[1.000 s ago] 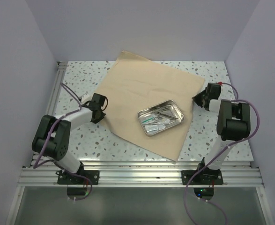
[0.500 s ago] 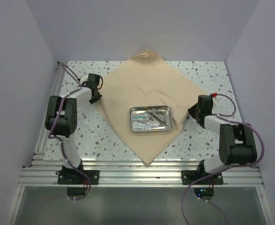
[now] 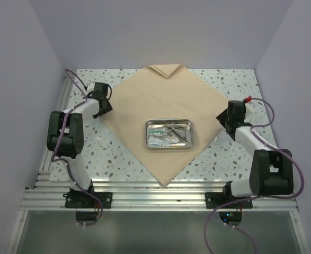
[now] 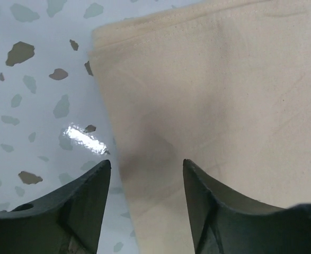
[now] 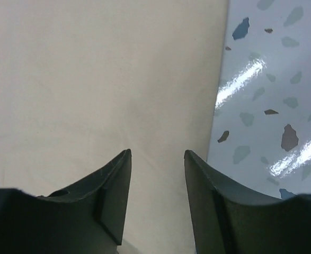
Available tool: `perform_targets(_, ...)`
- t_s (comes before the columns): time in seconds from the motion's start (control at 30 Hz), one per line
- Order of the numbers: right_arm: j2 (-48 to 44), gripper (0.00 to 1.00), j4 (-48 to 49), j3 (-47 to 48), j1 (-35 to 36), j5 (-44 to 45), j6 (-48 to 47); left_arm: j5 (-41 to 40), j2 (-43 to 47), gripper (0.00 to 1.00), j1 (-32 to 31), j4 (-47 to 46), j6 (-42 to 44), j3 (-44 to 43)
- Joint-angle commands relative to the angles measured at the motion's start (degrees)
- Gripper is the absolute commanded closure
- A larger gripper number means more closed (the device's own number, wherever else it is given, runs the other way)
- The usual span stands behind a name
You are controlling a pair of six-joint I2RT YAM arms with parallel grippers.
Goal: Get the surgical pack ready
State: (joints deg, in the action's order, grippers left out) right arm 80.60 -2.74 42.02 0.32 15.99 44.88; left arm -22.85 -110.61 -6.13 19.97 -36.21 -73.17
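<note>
Right now the tan cloth sheet (image 3: pixel 160 98) lies flat on the speckled table (image 3: pixel 234 84), turned like a diamond, its far corner folded over. The steel tray (image 3: pixel 169 120) sits near the sheet's middle, with metal instruments (image 3: pixel 176 131) and clear packets (image 3: pixel 158 139) inside. The left gripper (image 3: pixel 105 106) hangs at the sheet's left corner, fingers spread, gripping nothing. The right gripper (image 3: pixel 223 117) sits at the right corner, likewise spread over the cloth edge, holding nothing.
</note>
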Motion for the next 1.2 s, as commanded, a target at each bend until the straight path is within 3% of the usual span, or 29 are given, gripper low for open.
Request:
perform_targets(0.0,-2.29,0.53,-0.95,3.59,-0.14,2.39,-4.27,-1.06,8.03,0.38,-0.11,-2.65,2.45,2.67)
perform_targets(0.17,-0.27,0.76,1.68,4.74,0.3,-7.97,-7.35,7.9,16.55,0.33,-2.13,-9.76,4.65,10.92)
perform_targets(0.33,3.68,0.99,0.12,6.14,0.65,-9.57,-7.0,15.72,20.52,0.32,-5.38,-16.26,4.74,16.38)
perform_targets(0.5,9.74,1.0,-0.16,8.25,0.56,-14.64,-6.12,20.04,17.28,0.37,-5.82,-19.09,3.51,18.32)
perform_targets(0.67,10.02,0.99,3.1,6.76,2.84,-21.0,-8.49,20.83,13.23,0.41,-5.82,-21.9,3.6,19.2)
perform_targets(0.7,10.02,0.99,2.92,6.76,3.2,-21.0,-8.76,21.09,12.88,0.48,-5.82,-22.33,3.6,19.29)
perform_targets(0.77,9.84,1.0,0.03,6.06,4.33,-20.65,-9.11,21.36,12.0,0.57,-5.82,-22.25,3.6,19.2)
perform_targets(0.93,5.11,1.0,-3.14,2.81,9.69,-14.87,-7.89,21.89,14.01,0.64,-6.52,-22.69,3.6,21.21)
perform_targets(1.17,-0.35,1.0,-7.54,0.34,16.38,-7.91,-5.95,24.43,19.02,0.77,-13.45,-21.64,0.62,23.6)
